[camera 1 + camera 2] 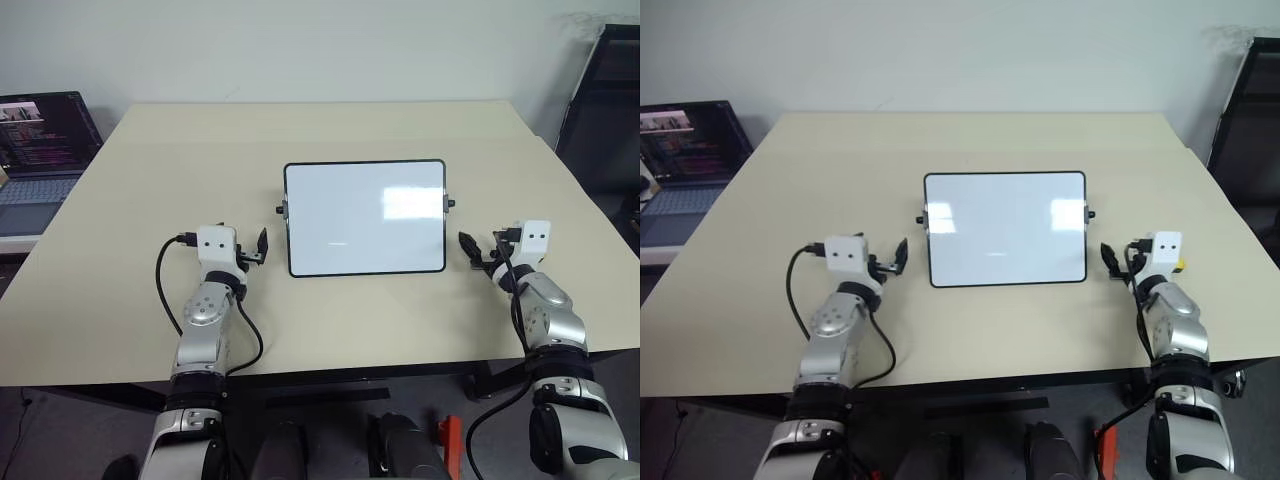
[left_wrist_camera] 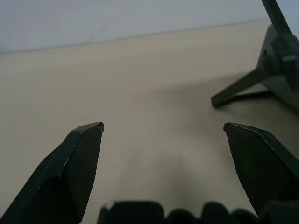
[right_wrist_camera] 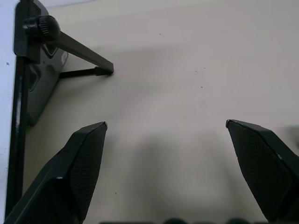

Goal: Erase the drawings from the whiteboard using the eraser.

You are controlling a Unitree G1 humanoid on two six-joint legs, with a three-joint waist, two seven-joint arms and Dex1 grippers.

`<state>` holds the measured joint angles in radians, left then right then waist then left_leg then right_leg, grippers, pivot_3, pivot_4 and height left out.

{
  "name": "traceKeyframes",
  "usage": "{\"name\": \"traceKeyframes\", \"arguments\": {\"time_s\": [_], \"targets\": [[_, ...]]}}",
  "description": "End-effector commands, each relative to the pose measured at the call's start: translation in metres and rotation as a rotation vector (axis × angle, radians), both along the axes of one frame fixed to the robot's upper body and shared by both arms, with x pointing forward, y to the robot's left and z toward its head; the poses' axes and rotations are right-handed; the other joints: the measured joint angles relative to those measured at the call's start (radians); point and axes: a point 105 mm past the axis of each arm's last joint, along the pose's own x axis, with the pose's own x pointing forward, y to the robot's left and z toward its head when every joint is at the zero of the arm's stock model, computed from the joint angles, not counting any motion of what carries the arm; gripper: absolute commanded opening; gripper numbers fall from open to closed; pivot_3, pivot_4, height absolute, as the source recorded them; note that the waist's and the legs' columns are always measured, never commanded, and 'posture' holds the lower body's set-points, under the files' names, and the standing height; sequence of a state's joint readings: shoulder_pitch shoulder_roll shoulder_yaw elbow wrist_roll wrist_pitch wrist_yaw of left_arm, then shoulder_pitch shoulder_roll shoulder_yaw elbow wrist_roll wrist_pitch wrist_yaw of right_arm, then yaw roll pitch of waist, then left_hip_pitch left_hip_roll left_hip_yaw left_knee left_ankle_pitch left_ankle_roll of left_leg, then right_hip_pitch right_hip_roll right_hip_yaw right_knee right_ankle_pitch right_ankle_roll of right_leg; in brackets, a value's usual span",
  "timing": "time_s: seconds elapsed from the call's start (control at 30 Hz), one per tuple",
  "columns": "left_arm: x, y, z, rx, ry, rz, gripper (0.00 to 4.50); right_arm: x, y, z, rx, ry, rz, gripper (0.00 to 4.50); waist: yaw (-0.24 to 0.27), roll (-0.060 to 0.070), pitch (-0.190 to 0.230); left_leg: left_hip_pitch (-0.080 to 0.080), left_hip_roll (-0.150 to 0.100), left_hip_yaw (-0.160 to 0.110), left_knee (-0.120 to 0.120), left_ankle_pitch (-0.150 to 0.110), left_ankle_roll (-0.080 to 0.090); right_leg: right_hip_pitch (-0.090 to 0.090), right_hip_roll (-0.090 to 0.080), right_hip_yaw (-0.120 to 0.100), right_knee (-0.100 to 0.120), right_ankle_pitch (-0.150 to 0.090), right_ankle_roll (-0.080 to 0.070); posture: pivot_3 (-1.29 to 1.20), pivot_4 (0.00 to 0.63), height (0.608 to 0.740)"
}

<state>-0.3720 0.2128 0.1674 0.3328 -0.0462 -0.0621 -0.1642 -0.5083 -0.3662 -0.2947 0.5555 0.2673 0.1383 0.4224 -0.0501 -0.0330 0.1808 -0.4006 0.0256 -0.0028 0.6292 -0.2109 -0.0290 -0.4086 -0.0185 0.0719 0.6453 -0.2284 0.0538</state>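
Whiteboard (image 1: 365, 217) propped on its stand at the centre of the beige desk (image 1: 300, 130), its surface blank white. Left gripper (image 1: 262, 247) just beside the board's left edge, fingers (image 2: 77, 158) spread wide, holding nothing. Right gripper (image 1: 470, 247) just beside the right edge, fingers (image 3: 84, 158) likewise wide apart and empty. Laptop (image 1: 40, 150) open beyond the desk's left side.

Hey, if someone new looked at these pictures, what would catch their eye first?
The whiteboard propped mid-table, its face blank with no drawings visible. Next, the open left gripper and open right gripper flanking its short sides, both empty. An open laptop glows at the far left table edge.
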Motion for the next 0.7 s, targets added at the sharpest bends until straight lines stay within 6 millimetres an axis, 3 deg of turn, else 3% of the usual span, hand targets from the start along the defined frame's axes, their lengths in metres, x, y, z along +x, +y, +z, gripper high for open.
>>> {"name": "traceKeyframes", "arguments": {"time_s": [0.03, 0.37, 0.7], "targets": [[0.000, -0.004, 0.000, -0.007, -0.023, -0.002, 4.50, -0.001, 0.004, 0.016, 0.011, -0.075, -0.013, 4.48, -0.001, 0.000, 0.000, 0.000, 0.000, 0.000, 0.000, 0.000, 0.000, 0.000, 0.000, 0.000, 0.000, 0.000, 0.000, 0.00, 0.150, 0.740], [0.002, 0.013, -0.009, -0.004, 0.016, 0.028, 4.50, 0.001, 0.028, 0.015, 0.050, -0.092, 0.006, 4.48, -0.003, 0.000, 0.000, 0.000, 0.000, 0.000, 0.000, 0.000, 0.000, 0.000, 0.000, 0.000, 0.000, 0.000, 0.000, 0.00, 0.150, 0.740], [0.000, 0.011, -0.009, -0.021, 0.010, 0.013, 4.50, 0.002, 0.025, 0.007, 0.039, -0.067, -0.028, 4.48, -0.002, 0.000, 0.000, 0.000, 0.000, 0.000, 0.000, 0.000, 0.000, 0.000, 0.000, 0.000, 0.000, 0.000, 0.000, 0.00, 0.150, 0.740]]}}
